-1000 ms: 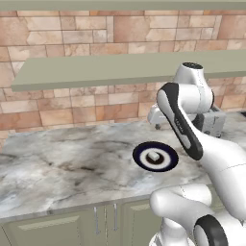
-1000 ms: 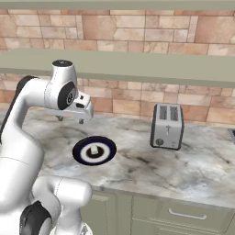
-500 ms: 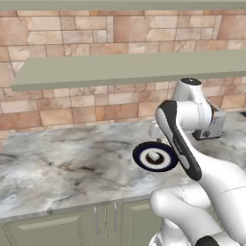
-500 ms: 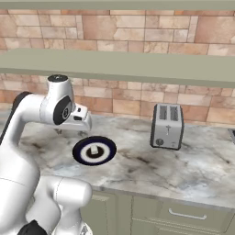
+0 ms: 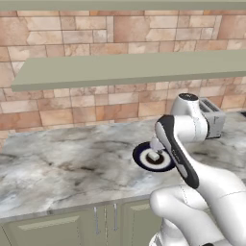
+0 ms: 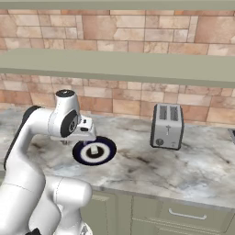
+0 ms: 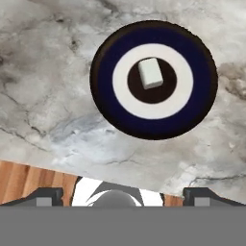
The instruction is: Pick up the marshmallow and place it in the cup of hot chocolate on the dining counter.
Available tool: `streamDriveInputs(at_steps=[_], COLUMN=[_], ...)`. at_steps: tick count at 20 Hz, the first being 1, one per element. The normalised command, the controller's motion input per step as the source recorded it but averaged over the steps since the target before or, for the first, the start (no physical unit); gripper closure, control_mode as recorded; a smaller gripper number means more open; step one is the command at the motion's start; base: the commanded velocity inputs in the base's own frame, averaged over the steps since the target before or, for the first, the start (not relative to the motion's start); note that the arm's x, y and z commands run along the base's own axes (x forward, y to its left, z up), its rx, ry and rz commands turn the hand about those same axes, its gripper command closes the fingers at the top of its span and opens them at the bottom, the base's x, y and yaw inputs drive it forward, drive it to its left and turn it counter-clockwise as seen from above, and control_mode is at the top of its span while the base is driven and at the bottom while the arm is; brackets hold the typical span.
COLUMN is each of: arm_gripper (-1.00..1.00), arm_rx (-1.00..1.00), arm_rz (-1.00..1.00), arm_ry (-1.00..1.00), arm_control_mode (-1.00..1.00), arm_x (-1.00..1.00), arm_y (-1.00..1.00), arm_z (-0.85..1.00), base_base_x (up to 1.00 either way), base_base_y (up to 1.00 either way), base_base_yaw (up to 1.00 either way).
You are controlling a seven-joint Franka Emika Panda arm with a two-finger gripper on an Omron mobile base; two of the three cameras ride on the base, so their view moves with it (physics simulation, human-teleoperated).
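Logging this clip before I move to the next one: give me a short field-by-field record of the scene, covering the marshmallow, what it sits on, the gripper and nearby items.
marshmallow: small white cube lying on the plate's dark centre
plate: round, dark blue rim, white ring, on the marble worktop
gripper: open, above the plate, apart from the marshmallow, holding nothing
toaster: silver, two slots, on the worktop near the brick wall, to the plate's right
task stage: marshmallow not yet picked up

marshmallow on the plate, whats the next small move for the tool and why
Probably ease the tool forward and down until it is centred over the marshmallow. The tool is open and holds nothing. In the hand view the white cube sits in the plate's brown centre, well ahead of the fingertips and a little to one side.
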Motion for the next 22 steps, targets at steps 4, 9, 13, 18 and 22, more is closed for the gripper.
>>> streamDriveInputs(at_steps=[4,9,13,18,22], arm_gripper=[-1.00,-1.00,-1.00,-1.00,-1.00], arm_rx=[0.00,0.00,-0.02,-0.01,0.00], arm_rz=[0.08,0.07,0.03,0.07,0.08], arm_ry=[0.08,0.00,0.02,0.00,0.00], arm_control_mode=[-1.00,-1.00,-1.00,-1.00,-1.00], arm_x=[0.32,0.44,0.50,0.44,0.35], arm_y=[-0.29,-0.16,0.00,0.00,0.00], arm_z=[-0.49,-0.46,-0.36,-0.24,-0.19], base_base_x=[0.00,0.00,0.00,0.00,0.00], base_base_y=[0.00,0.00,0.00,0.00,0.00], base_base_yaw=[0.00,0.00,0.00,0.00,0.00])
